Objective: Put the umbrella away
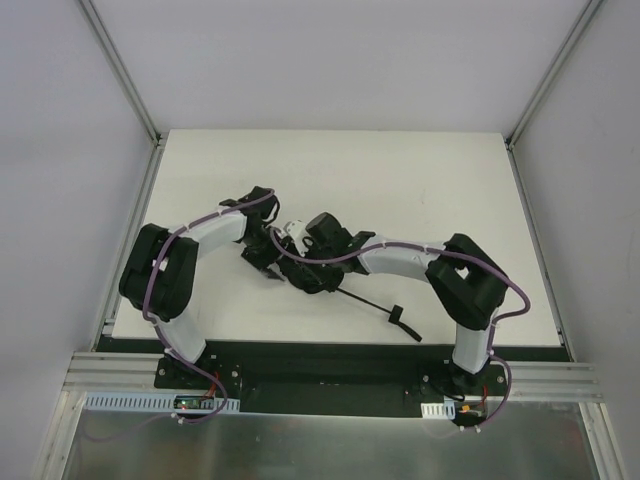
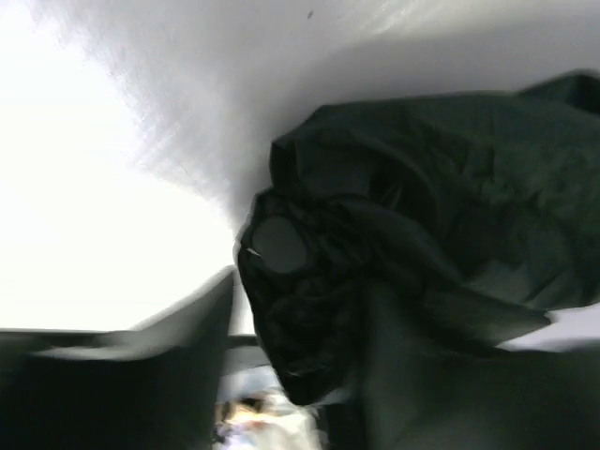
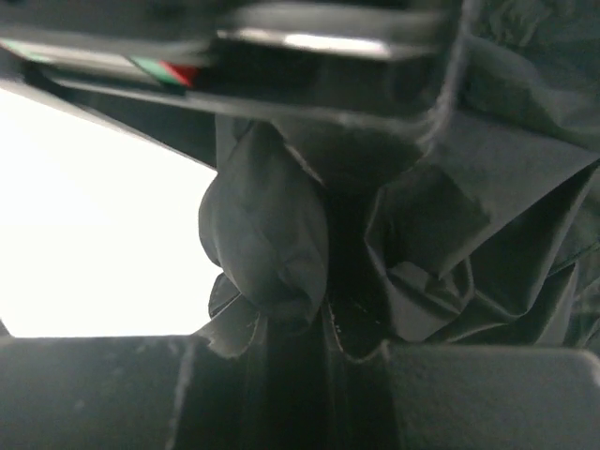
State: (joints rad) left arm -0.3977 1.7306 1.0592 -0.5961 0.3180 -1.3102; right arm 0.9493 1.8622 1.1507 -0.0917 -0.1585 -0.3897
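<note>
The umbrella lies mid-table with its black fabric (image 1: 306,278) bunched between the two arms. Its thin shaft (image 1: 365,302) runs toward the near right and ends at the small handle (image 1: 400,320). My right gripper (image 1: 300,262) comes in from the right, and in its wrist view the crumpled fabric (image 3: 272,234) fills the narrow gap of the right gripper (image 3: 291,394), pinched there. My left gripper (image 1: 268,258) meets the bundle from the left. In the blurred left wrist view the fabric (image 2: 394,187) sits inside the left gripper (image 2: 300,375), against one finger (image 2: 441,394), with a sliver of light beside the other finger (image 2: 122,375).
The white tabletop (image 1: 420,190) is bounded by aluminium rails (image 1: 130,90) and grey walls. A black base strip (image 1: 330,365) runs along the near edge. Part of the left arm's body (image 3: 309,56) hangs close above the fabric in the right wrist view.
</note>
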